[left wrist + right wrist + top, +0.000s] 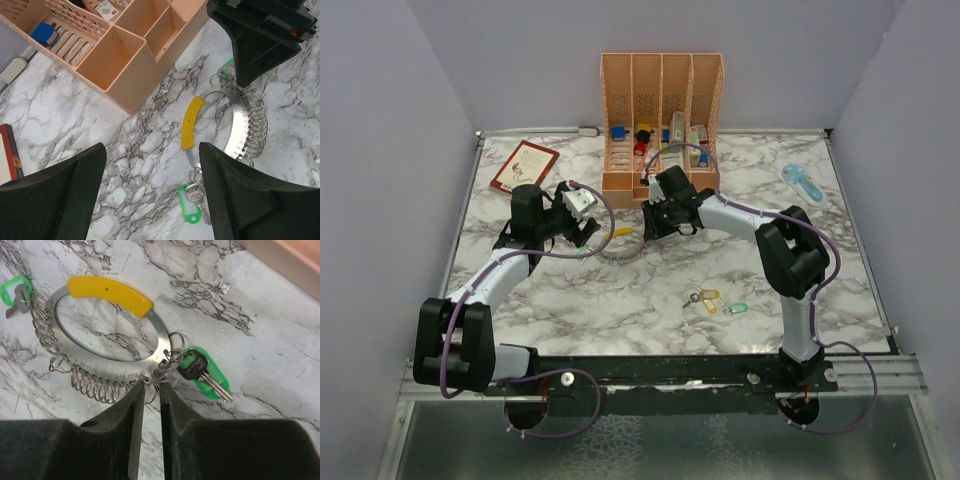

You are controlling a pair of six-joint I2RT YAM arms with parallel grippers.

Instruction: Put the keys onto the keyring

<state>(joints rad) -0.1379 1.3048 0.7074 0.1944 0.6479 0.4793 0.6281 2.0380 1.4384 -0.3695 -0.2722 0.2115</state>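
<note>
Right claw: part open at the rim of the keyring, at the centre of the top view.
Left claw: released, jaws wide, hovers over the ring and grasps nothing.
Done: two green keys hang on the ring.
Left: loose keys, two yellow and one green, lie lower right of centre, well apart from the ring.
Room: bare desk surrounds them; the organizer crowds the ring's upper side.
</note>
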